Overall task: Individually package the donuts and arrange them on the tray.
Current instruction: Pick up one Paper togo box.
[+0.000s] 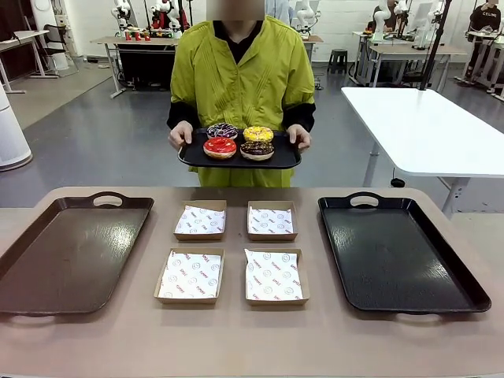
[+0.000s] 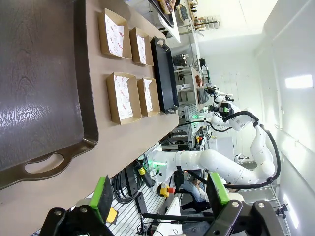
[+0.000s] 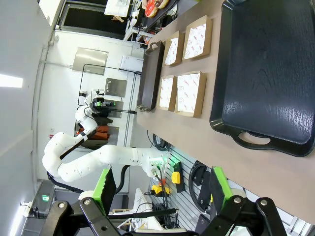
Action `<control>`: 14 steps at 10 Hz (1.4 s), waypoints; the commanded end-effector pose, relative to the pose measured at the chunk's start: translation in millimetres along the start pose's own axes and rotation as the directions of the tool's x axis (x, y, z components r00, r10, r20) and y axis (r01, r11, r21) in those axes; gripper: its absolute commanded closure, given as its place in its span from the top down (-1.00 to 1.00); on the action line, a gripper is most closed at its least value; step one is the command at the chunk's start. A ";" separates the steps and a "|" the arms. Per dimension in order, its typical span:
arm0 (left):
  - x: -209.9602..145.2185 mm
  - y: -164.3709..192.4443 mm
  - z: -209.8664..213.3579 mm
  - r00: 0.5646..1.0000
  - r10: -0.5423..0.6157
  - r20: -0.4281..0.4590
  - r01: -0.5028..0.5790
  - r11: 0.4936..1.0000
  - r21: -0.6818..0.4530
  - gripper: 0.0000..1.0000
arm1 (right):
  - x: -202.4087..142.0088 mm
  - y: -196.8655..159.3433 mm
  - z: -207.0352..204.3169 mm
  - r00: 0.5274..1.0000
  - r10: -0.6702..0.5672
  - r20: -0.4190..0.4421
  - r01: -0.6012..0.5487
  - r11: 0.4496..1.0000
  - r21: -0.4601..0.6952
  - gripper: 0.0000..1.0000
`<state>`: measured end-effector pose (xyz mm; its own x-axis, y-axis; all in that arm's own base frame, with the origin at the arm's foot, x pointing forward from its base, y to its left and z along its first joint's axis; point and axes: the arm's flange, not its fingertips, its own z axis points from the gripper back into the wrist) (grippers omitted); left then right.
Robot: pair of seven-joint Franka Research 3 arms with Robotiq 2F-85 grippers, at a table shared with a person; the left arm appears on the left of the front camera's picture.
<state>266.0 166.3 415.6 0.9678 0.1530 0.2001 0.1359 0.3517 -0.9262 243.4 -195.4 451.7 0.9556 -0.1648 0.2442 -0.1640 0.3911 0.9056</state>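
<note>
Four donuts lie on a small black tray (image 1: 189, 157) that a person holds with both hands beyond the table's far edge: red (image 1: 220, 147), yellow with sprinkles (image 1: 258, 134), chocolate (image 1: 257, 150) and a purple-dark one (image 1: 223, 131). My left gripper (image 2: 160, 194) hangs open and empty off the table's near side, by the brown tray (image 2: 39, 88). In the same way my right gripper (image 3: 162, 187) stands open and empty, near the handle of the large black tray (image 3: 270, 73).
Four shallow cardboard boxes lined with printed paper sit in a square mid-table (image 1: 200, 220) (image 1: 272, 220) (image 1: 190, 276) (image 1: 272, 276). The brown tray (image 1: 67, 252) lies left of them and the large black tray (image 1: 394, 252) right. A white table (image 1: 425, 126) stands behind on the right.
</note>
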 end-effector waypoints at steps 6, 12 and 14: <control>0.1 -1.0 0.2 1.000 0.000 0.014 0.000 1.000 -0.017 1.00 | 0.3 -1.2 -1.4 1.000 0.010 0.010 -0.011 1.000 0.023 1.00; 0.1 -1.0 0.2 1.000 0.000 0.014 0.000 1.000 -0.017 1.00 | -11.6 23.0 -8.4 1.000 -0.021 -0.020 0.019 0.996 -0.083 1.00; 0.1 -1.0 0.2 1.000 0.000 0.014 0.000 1.000 -0.017 1.00 | 8.9 88.0 -51.3 0.998 -0.056 0.036 0.063 0.972 -0.227 1.00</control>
<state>266.2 166.1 415.6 0.9679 0.1525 0.1999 0.1359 0.3519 -0.9261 247.0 -158.9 494.1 0.9565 -0.1769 0.2318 -0.1110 0.5140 0.8506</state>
